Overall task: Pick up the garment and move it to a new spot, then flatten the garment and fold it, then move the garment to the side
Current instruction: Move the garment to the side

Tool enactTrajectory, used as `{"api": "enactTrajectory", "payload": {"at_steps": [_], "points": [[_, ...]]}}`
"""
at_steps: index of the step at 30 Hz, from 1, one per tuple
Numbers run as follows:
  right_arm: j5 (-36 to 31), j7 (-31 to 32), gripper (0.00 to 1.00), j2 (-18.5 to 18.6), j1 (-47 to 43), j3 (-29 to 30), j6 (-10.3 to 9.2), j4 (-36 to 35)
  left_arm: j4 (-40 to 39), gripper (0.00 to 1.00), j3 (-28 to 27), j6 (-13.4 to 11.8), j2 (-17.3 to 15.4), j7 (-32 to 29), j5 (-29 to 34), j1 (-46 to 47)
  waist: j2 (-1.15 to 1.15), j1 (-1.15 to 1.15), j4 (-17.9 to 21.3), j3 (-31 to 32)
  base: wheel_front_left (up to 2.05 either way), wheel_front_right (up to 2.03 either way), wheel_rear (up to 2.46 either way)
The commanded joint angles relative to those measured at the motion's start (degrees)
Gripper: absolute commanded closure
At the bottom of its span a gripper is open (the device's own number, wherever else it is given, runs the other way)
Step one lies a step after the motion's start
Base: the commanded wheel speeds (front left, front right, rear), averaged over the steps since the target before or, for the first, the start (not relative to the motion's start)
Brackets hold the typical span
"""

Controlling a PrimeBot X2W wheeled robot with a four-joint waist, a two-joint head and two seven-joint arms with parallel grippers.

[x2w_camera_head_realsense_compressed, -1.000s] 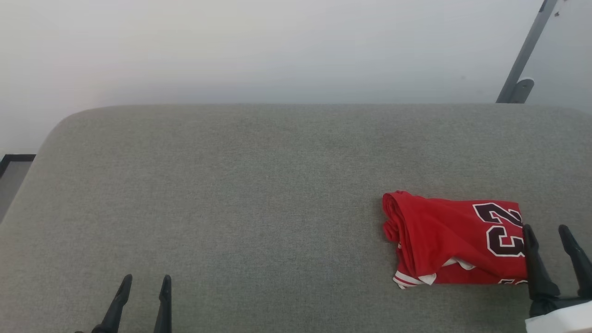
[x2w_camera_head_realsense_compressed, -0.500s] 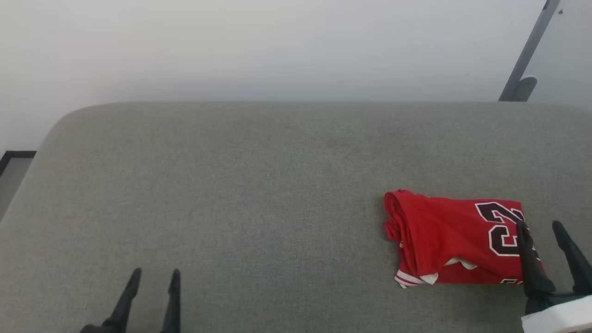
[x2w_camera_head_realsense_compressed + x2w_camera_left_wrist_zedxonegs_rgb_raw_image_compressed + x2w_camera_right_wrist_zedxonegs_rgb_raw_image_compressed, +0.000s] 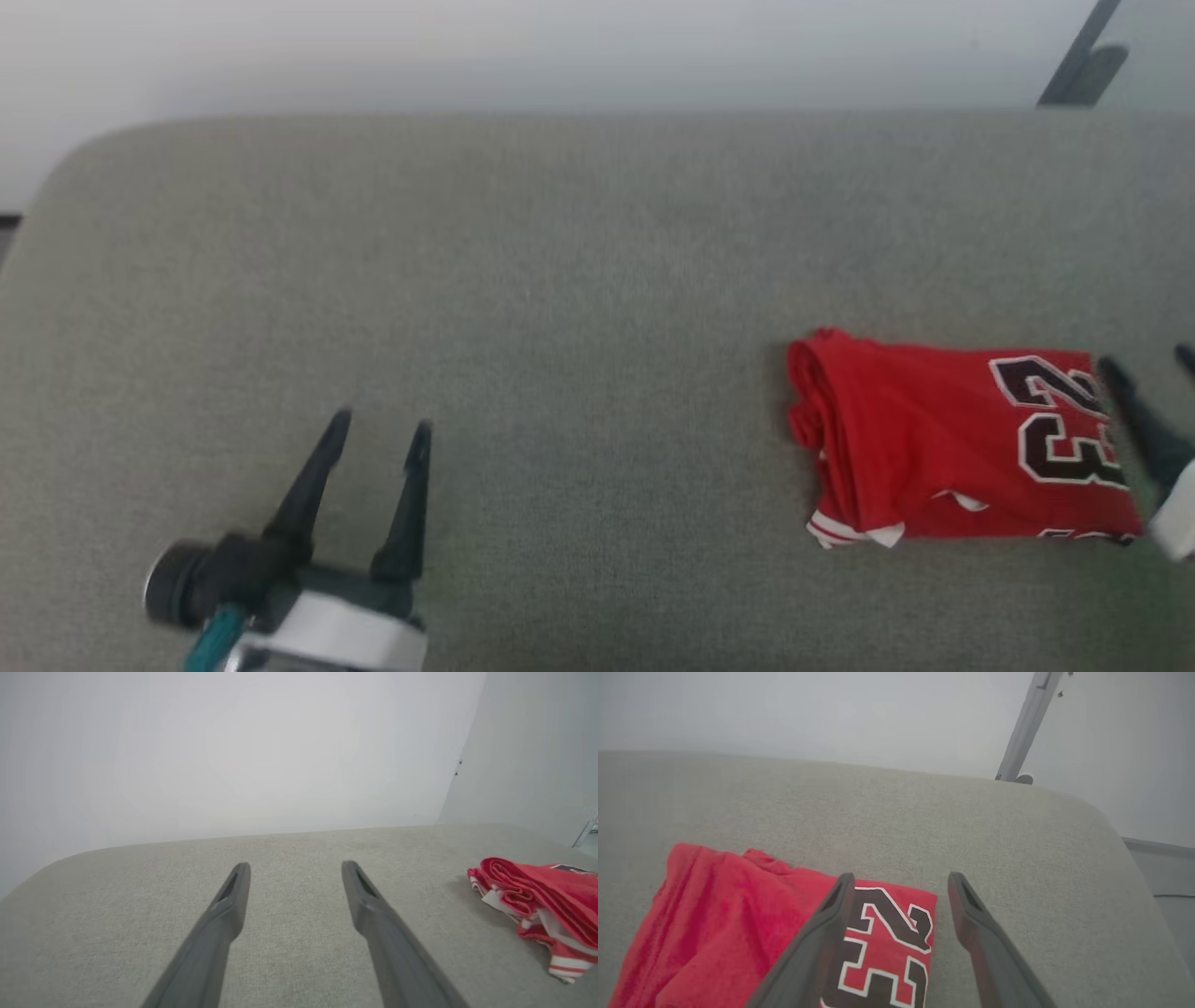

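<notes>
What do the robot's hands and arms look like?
The left end effector and right end effector each have two long, thin, dark fingers tapering to points, like tongs. Behind the left one sit a black base with a round knob, a white wrist band and a teal cable. The right one's wrist looks white too.

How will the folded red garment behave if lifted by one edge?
Likely floppy: the garment lies in soft rolled layers, so it would probably sag and unfold. Pushed, it may bunch on the textured cushion rather than slide.
</notes>
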State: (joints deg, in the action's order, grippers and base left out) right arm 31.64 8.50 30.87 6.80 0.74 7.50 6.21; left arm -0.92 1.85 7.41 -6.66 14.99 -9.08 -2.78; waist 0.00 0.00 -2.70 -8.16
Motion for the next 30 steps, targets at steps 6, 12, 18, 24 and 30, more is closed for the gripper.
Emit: {"api": "enactTrajectory", "payload": {"at_steps": [6, 12, 18, 24, 30], "points": [[6.4, 14.6, 0.0, 8.5, 7.3, -4.5, -0.04, 3.3, 1.2, 0.0, 3.3, 0.1, -0.6, 0.2, -0.1, 8.4, 0.0, 0.0, -0.5, -8.0, 0.0, 0.0, 0.0], [12.2, 27.7, 0.0, 11.6, 9.2, -6.2, -0.05, 4.1, 1.8, 0.0, 4.8, 0.1, -0.5, 0.2, -0.4, 12.4, 0.0, 0.0, -1.2, -10.8, 0.0, 0.0, 0.0], [14.3, 37.6, 0.0, 10.1, 8.4, -9.4, -0.02, 4.4, 2.1, 0.0, 6.5, 0.1, -0.6, 0.2, -0.7, 16.0, 0.0, 0.0, -2.3, -14.4, 0.0, 0.0, 0.0], [13.7, 36.5, 1.0, 7.8, 9.2, -9.8, -0.02, 3.6, 2.4, 0.0, 6.6, 0.1, -1.3, 0.2, -0.8, 17.8, 0.0, 0.0, -1.8, -15.7, 0.0, 0.0, 0.0], [12.8, 31.8, 1.0, 8.4, 11.5, -7.0, -0.15, 4.5, 1.9, 0.0, 6.4, 0.1, -2.8, 0.2, -0.9, 18.5, 0.0, 0.0, 1.1, -15.7, 0.0, 0.0, 0.0]]}}
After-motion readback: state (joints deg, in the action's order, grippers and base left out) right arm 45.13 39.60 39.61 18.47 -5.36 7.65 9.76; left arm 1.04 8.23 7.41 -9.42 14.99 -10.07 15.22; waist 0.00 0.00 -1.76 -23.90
